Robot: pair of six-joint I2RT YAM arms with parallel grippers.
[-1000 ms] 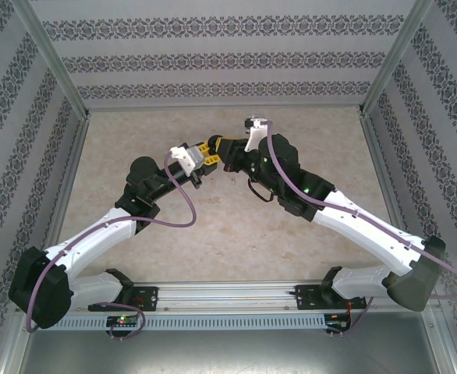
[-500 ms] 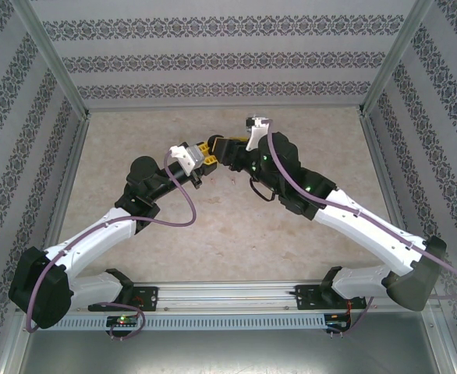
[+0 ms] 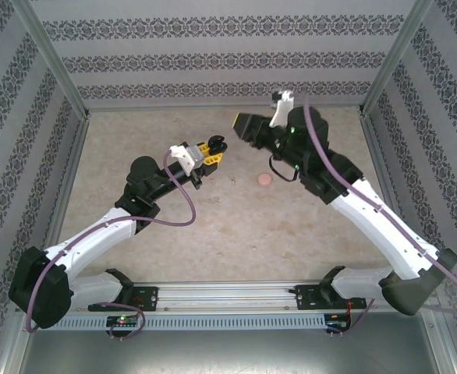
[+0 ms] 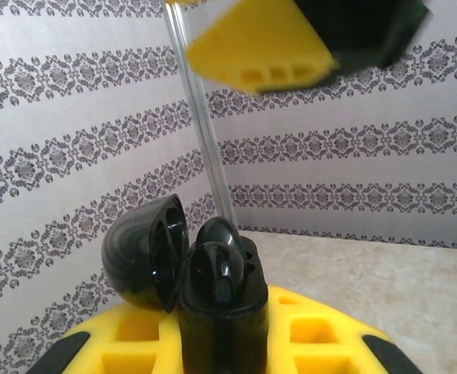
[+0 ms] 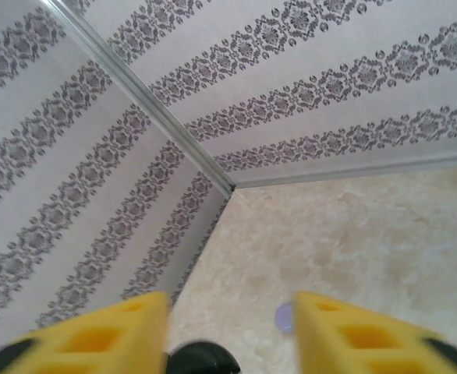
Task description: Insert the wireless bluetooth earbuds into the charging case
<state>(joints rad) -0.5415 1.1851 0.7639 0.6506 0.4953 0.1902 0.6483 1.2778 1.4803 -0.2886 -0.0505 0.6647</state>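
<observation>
While the left gripper (image 3: 215,148) pinches the open-lidded black charging case (image 4: 221,312) — a black earbud (image 4: 215,269) seated inside — we see the right gripper (image 3: 241,123) spread wide, near it above the beige table (image 3: 174,234).

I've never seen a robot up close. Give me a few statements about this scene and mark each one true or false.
1. The left jaws hold a black case with its lid open. True.
2. The black case lies loose on the table. False: it is clamped between the left jaws.
3. The right jaws grip a pink earbud. False: they stand apart with nothing between them.
4. A round pink object lies on the table. True.
</observation>
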